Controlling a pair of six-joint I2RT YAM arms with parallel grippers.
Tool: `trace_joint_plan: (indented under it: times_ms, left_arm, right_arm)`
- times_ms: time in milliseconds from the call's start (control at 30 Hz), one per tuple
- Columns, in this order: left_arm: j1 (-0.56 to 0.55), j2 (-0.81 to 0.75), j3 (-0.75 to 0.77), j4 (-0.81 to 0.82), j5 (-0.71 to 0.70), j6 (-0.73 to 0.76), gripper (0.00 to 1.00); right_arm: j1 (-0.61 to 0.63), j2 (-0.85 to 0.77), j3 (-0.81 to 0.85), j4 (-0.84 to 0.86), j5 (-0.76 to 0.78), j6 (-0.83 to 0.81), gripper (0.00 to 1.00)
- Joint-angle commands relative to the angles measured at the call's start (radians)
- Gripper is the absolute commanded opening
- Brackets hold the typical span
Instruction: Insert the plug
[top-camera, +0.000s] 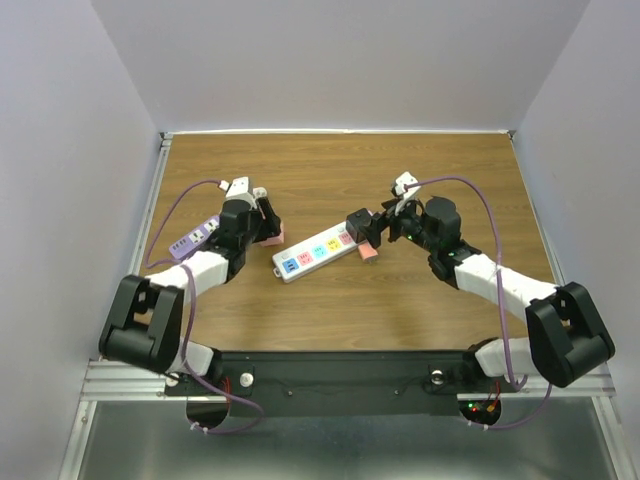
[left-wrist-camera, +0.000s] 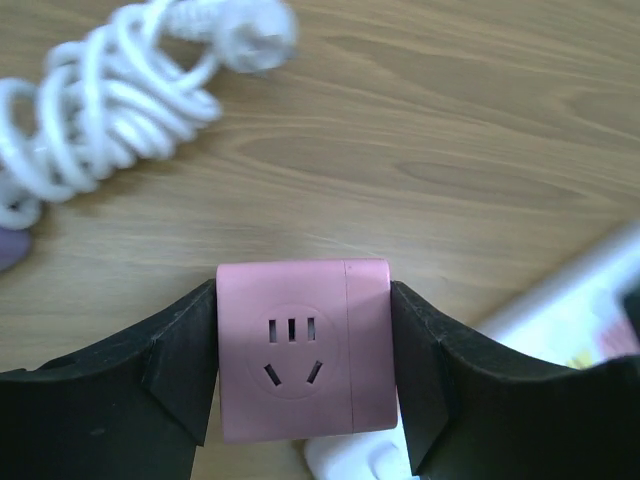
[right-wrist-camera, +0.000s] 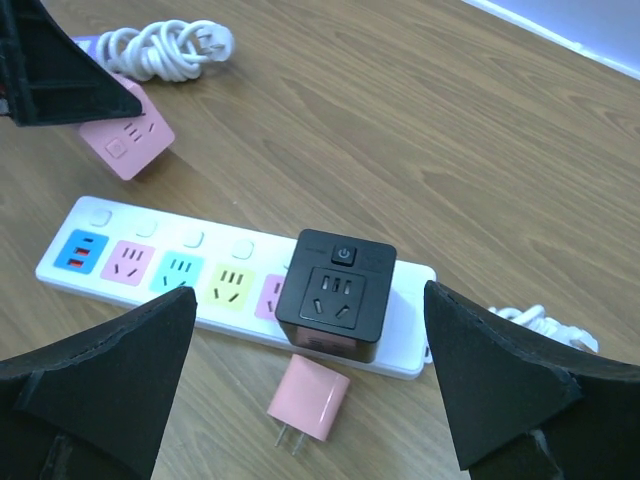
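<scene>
**Over the wood-grain table (left-wrist-camera: 430, 150), left gripper (left-wrist-camera: 304, 345) clamps pink socket cube (left-wrist-camera: 300, 360)**

Over the left half of the table, the pink socket cube sits between the left arm's two black fingers (left-wrist-camera: 180, 370), one pressed flat against each side, its socket face turned up to the wrist camera. It is lifted clear of the wood. Just beside it lies the near end of a white power strip (right-wrist-camera: 100, 215), a long bar set on a slant across the middle of the table, with a row of blue, pink, teal and yellow socket panels. A black socket cube (right-wrist-camera: 335, 295) with a round switch on top is plugged into the strip towards its other end. In front of that, loose on the wood, lies a small pink charger (right-wrist-camera: 310, 400) with two bare metal prongs. A coiled white cord (left-wrist-camera: 110, 110) lies beyond the pink cube, a lilac power strip (top-camera: 195, 238) sits further left, and a second loop of white cord (right-wrist-camera: 540, 325) shows past the strip's far end.

The right gripper (right-wrist-camera: 310, 292) hangs above the black cube with its jaws spread wide, touching and holding nothing.

The pink cube is smooth matte plastic with rounded edges and a seam down one side. The gripper fingers are dull black wedges. The tabletop shows brown streaked grain.
</scene>
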Motion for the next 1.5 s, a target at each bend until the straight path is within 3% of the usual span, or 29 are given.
trace_joint_plan:
  times_ms: [0, 133, 267, 533, 767, 933, 1133, 1333, 1467]
  left_arm:
    - [-0.009, -0.175, -0.029, 0.182, 0.310, 0.041, 0.00]
    - [-0.010, -0.236, -0.052, 0.218, 0.422, 0.045, 0.00]
    - [-0.016, -0.246, -0.059, 0.248, 0.553, 0.043, 0.00]
    - [-0.102, -0.193, -0.026, 0.305, 0.797, 0.057, 0.00]
    - [-0.207, -0.187, -0.012, 0.320, 0.892, 0.077, 0.00]
    - [-0.253, -0.170, -0.012, 0.376, 0.981, 0.035, 0.00]
    - [-0.271, -0.177, -0.019, 0.380, 0.981, 0.019, 0.00]
    - [-0.273, -0.160, -0.029, 0.426, 1.083, -0.089, 0.00]
    - [-0.276, -0.144, -0.052, 0.550, 1.150, -0.175, 0.00]
  right_arm:
    - [-0.009, 0.016, 0.001, 0.080, -0.074, -0.018, 1.00]
    - [-0.009, 0.025, -0.015, 0.126, -0.170, -0.024, 0.99]
    - [-0.007, 0.010, -0.071, 0.186, -0.349, -0.166, 0.98]
    - [0.008, -0.077, -0.173, 0.244, -0.552, -0.346, 0.98]
    - [0.118, -0.070, -0.168, 0.244, -0.524, -0.453, 0.97]
    - [0.132, -0.111, -0.194, 0.232, -0.514, -0.538, 0.98]
    - [0.151, -0.174, -0.234, 0.232, -0.507, -0.616, 0.98]
    - [0.167, -0.185, -0.249, 0.195, -0.534, -0.731, 1.00]
    - [0.207, -0.183, -0.253, 0.195, -0.496, -0.777, 1.00]
